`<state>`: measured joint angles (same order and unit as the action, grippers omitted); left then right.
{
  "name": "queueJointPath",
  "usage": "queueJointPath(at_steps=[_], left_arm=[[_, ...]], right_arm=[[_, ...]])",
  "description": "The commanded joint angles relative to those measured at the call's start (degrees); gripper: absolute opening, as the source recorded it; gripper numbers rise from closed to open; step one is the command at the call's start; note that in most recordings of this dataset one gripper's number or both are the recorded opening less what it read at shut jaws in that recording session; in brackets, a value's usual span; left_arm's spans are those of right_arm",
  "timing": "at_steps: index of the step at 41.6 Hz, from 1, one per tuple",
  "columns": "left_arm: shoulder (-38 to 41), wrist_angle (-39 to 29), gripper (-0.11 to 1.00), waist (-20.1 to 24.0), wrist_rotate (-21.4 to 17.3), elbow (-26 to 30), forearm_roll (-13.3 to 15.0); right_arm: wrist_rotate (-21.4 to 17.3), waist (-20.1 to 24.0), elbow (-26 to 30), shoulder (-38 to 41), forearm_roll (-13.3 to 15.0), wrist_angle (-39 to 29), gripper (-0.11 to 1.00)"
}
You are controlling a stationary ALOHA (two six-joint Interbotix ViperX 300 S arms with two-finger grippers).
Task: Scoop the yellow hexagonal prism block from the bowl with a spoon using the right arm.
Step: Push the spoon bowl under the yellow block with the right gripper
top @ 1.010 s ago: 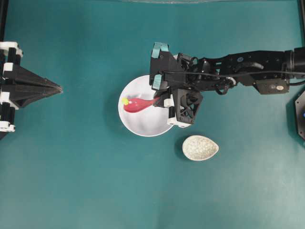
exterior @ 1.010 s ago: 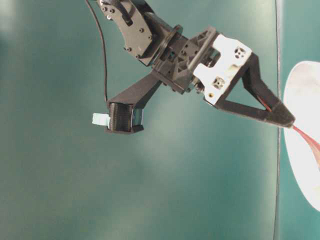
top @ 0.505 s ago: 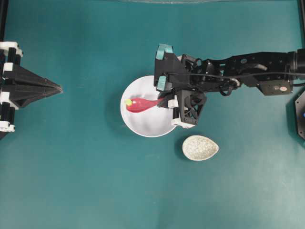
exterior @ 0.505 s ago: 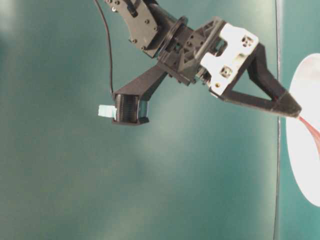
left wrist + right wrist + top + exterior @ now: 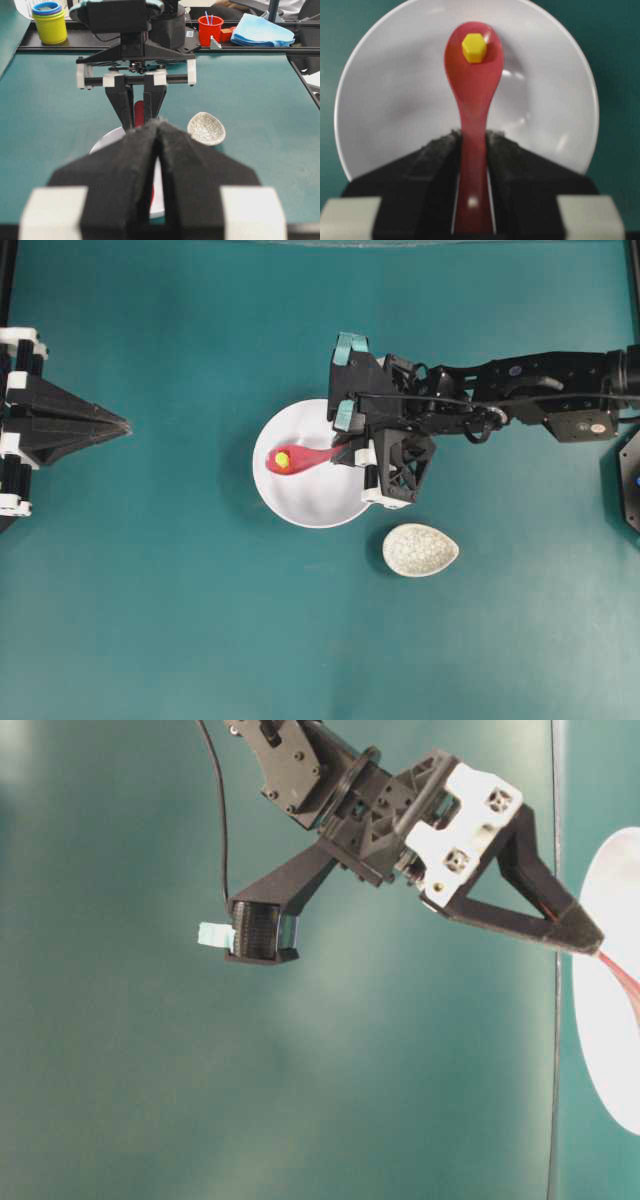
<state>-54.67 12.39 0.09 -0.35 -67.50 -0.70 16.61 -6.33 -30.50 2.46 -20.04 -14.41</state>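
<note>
The spoon (image 5: pixel 472 100) is clamped by its handle between the right gripper (image 5: pixel 472 165) jaws, its scoop held over the bowl (image 5: pixel 300 505). The yellow hexagonal prism block (image 5: pixel 473 48) is carried in the scoop (near its tip). The left gripper (image 5: pixel 159 137) jaws are pressed together.

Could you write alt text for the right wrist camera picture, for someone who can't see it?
A tiny yellow block sits in the scoop of a pink-red spoon, held by its handle in a black gripper above a white bowl.
</note>
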Motion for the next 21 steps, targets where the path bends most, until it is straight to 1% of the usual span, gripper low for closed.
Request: queueJointPath(at_steps=[1,15,21], left_arm=[[0.26,0.62,0.00,0.00,0.00,1.58,-0.09],[0.26,0.62,0.00,0.00,0.00,1.67,-0.18],[0.26,0.70,0.00,0.00,0.00,1.67,-0.18]], right_arm=[[0.00,0.09,0.44,-2.11,-0.09,0.53,0.24],[0.09,0.35,0.26,-2.20,-0.18,0.97,0.24],[0.00,0.62,-0.88,-2.99,-0.09,2.72,0.24]])
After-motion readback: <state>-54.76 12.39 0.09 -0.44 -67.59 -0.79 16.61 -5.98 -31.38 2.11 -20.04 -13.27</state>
